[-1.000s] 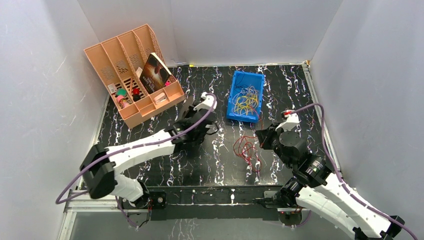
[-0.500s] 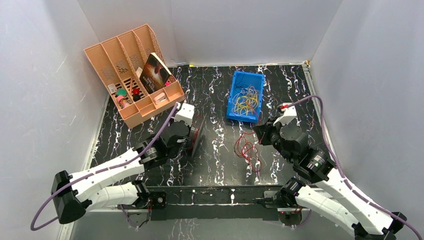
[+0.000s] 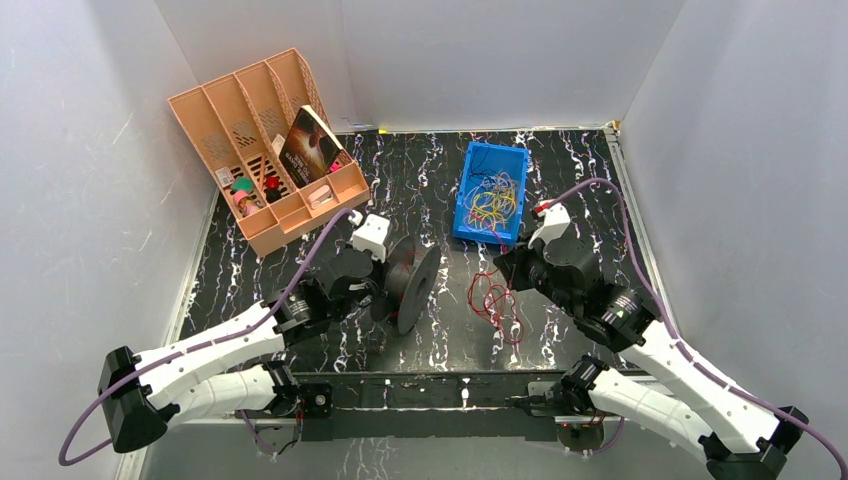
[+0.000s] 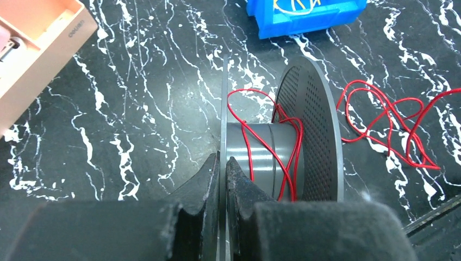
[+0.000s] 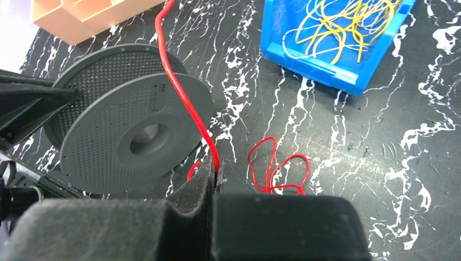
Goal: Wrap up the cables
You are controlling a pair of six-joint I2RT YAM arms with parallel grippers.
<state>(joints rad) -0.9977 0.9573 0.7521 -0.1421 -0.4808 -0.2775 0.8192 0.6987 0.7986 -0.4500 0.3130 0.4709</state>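
Note:
A black spool (image 3: 410, 283) stands on edge at the table's middle, with a few turns of red cable (image 4: 288, 147) round its grey hub. My left gripper (image 4: 223, 166) is shut on the spool's left flange (image 4: 223, 109) and holds it upright. My right gripper (image 5: 216, 169) is shut on the red cable (image 5: 182, 95), whose loose end sticks up from the jaws. Loose red cable loops (image 3: 497, 300) lie on the table between the spool and my right gripper (image 3: 505, 268).
A blue bin (image 3: 490, 192) of thin yellow wires sits behind the loose cable. An orange desk organiser (image 3: 262, 150) with a book and small items stands at the back left. White walls close in both sides.
The left arm has moved toward the arm bases and turned the spool, so both flanges now show near the table's middle. The right gripper has moved slightly left, toward the spool.

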